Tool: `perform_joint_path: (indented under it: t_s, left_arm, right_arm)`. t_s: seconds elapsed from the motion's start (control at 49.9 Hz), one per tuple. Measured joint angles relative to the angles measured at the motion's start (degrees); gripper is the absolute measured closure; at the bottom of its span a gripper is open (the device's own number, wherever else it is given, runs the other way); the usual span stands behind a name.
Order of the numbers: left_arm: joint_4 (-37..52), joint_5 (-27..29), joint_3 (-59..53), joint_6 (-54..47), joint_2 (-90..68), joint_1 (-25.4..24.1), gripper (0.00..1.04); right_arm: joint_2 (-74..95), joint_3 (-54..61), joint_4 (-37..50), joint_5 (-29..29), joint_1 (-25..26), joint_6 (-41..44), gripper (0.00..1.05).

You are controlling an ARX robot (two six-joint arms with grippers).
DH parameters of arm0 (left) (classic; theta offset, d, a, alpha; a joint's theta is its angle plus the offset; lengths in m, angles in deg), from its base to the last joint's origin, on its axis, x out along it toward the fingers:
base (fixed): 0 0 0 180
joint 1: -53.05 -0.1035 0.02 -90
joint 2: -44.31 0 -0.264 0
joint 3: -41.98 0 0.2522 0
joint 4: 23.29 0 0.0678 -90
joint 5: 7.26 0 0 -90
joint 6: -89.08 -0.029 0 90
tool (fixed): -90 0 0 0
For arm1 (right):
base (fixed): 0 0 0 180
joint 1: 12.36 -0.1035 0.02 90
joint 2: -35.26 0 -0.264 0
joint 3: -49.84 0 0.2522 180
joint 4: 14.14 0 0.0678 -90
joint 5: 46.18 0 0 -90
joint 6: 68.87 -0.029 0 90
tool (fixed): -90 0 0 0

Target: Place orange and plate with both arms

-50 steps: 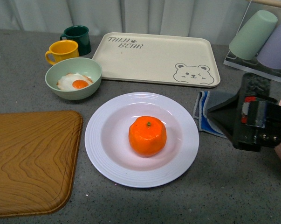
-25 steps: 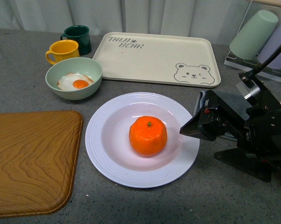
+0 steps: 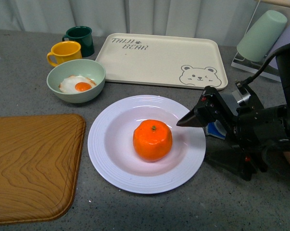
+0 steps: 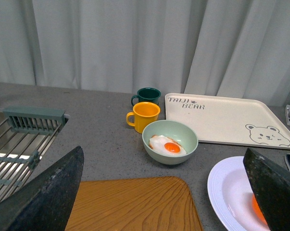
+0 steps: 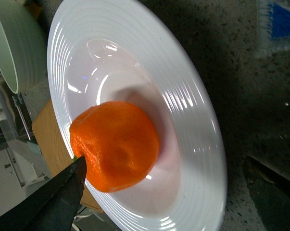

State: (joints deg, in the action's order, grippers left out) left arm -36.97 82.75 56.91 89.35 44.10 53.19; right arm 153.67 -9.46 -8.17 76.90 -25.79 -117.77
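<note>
The orange sits in the well of the white plate at the middle of the counter. My right gripper is open at the plate's right rim. Its upper finger hangs over the rim, and the lower one sits low outside the plate. In the right wrist view the orange and plate lie between the spread fingers of the gripper, which hold nothing. My left gripper is open, held back short of the wooden board; plate and a sliver of orange show beside one finger.
A wooden board lies left of the plate. Behind it stand a green bowl with a fried egg, a yellow mug and a dark green mug. A cream bear tray, a blue cloth and racked cups are at the back right.
My right arm has swung in from the right edge toward the plate. Its open fingers now reach the plate's right rim. Orange and plate have not moved.
</note>
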Motion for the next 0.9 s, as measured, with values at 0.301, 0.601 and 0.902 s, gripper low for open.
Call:
perform_joint_path:
  t_s: [0.301,0.601,0.902]
  left_arm:
    - [0.0,0.0,0.0,0.0,0.0,0.0,0.07]
    - [0.0,0.0,0.0,0.0,0.0,0.0,0.07]
    - [0.0,0.0,0.0,0.0,0.0,0.0,0.07]
  right_arm:
    - [3.9,-4.2,0.5,0.2,-1.6,-2.6,0.09]
    - [5.4,-6.0,-1.1,-0.8,-1.9,-3.7,0.31]
    - [6.0,-6.2,-2.8,-1.9,-1.8,-4.0,0.84]
